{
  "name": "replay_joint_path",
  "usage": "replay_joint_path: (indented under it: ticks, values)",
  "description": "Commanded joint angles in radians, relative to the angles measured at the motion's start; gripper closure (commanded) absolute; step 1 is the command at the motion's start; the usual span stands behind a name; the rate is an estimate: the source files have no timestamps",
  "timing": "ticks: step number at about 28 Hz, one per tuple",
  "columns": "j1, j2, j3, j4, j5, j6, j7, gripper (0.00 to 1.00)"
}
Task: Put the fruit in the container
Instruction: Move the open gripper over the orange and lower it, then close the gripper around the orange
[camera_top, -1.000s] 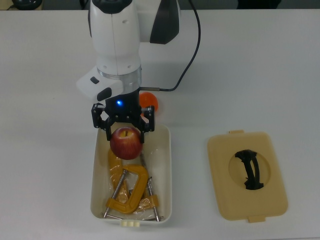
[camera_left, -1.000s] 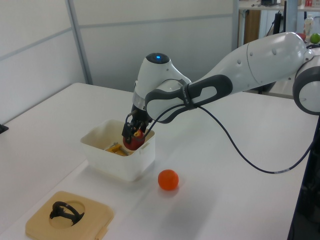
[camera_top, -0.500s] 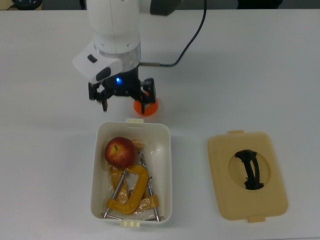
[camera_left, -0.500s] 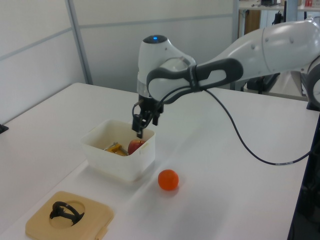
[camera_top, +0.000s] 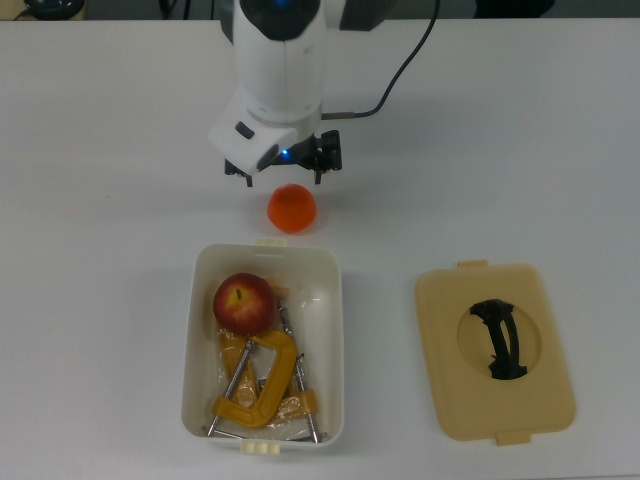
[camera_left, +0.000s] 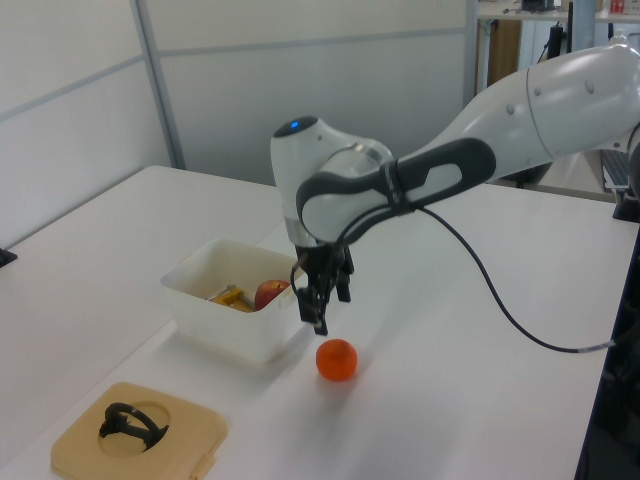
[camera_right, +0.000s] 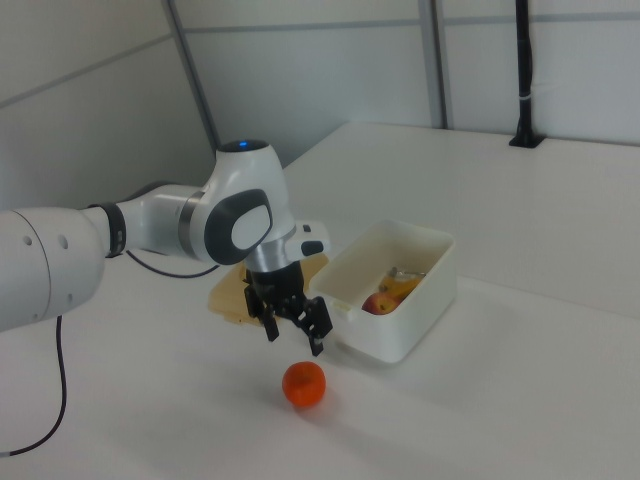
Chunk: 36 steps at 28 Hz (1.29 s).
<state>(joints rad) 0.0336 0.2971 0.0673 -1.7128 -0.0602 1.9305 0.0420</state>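
Observation:
The red apple (camera_top: 243, 303) lies in the white container (camera_top: 335, 330), at its end nearest the arm, and it also shows over the rim in the left view (camera_left: 270, 293) and the right view (camera_right: 378, 302). The orange tangerine (camera_top: 292, 208) sits on the table just outside that end of the container (camera_left: 230, 325). My gripper (camera_top: 283, 172) hangs open and empty just above the tangerine (camera_left: 337, 359), a little to its far side in the top view. In the right view the gripper (camera_right: 294, 340) is above the tangerine (camera_right: 303, 384), with its fingers spread.
Yellow C-clamps (camera_top: 258, 385) lie in the container beside the apple. A flat tan lid (camera_top: 495, 350) with a black handle rests on the table at the top view's right. The arm's black cable (camera_left: 500, 310) loops over the table.
One second ago my gripper held the apple over the container. It let the apple go inside, then moved out over the tangerine, open.

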Motion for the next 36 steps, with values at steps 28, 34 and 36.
replay_joint_path:
  ticks: [28, 34, 36]
  values:
    - [0.035, 0.140, 0.020, -0.011, -0.133, 0.057, -0.007, 0.00]
    - [0.037, 0.140, 0.022, -0.011, -0.142, 0.059, -0.013, 0.47]
    - [0.037, 0.140, 0.022, -0.011, -0.144, 0.059, -0.014, 0.72]
